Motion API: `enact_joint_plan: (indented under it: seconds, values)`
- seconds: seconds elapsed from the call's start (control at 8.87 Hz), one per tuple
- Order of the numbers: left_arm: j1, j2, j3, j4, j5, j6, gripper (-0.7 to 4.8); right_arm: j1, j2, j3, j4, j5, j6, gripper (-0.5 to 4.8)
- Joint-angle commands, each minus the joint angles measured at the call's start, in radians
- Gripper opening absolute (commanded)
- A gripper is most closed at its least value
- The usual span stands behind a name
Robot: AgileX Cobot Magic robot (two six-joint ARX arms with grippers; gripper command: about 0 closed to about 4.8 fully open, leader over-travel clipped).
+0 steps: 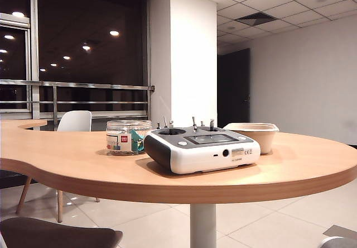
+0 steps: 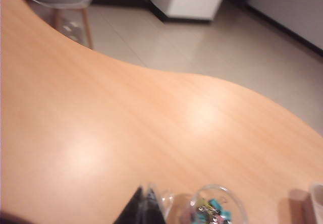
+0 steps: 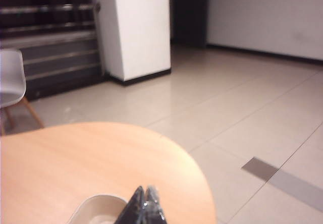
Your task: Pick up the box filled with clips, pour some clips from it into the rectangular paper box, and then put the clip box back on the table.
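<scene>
Table (image 1: 83, 158): light wood, curved edge. Box filled with clips (image 1: 127, 137): left of centre, upright, untouched; clips (image 2: 214, 211) visible inside. Remote controller (image 1: 201, 149): near side, centre. Rectangular paper box (image 1: 254, 135): right, behind the controller, apparently empty. Left gripper (image 2: 143, 209): jaws together, higher than the jar and well short of it. Right gripper (image 3: 144, 208): jaws together, higher than the tray and well short of it. Step: approach, judged. Next: left jaws must part around the jar.
</scene>
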Motion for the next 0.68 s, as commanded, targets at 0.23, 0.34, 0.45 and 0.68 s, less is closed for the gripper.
enact_joint_plan:
  seconds: [0.23, 0.34, 0.45, 0.68]
  values:
    - [0.0, 0.339, 0.289, -0.128, 0.2, 0.006, -0.05, 0.003, 0.441, 0.298, -0.027, -0.253, -0.003, -0.01]
    - [-0.032, 0.451, 0.354, -0.127, 0.231, 0.027, -0.05, 0.002, 0.596, 0.335, 0.026, -0.262, -0.002, -0.01]
    - [-0.084, 0.56, 0.413, -0.129, 0.24, 0.058, -0.05, 0.003, 0.639, 0.338, 0.04, -0.293, 0.011, -0.01]
    - [-0.113, 0.826, 0.547, -0.151, 0.311, 0.058, 1.89, 0.002, 0.64, 0.338, 0.037, -0.294, 0.008, -0.01]
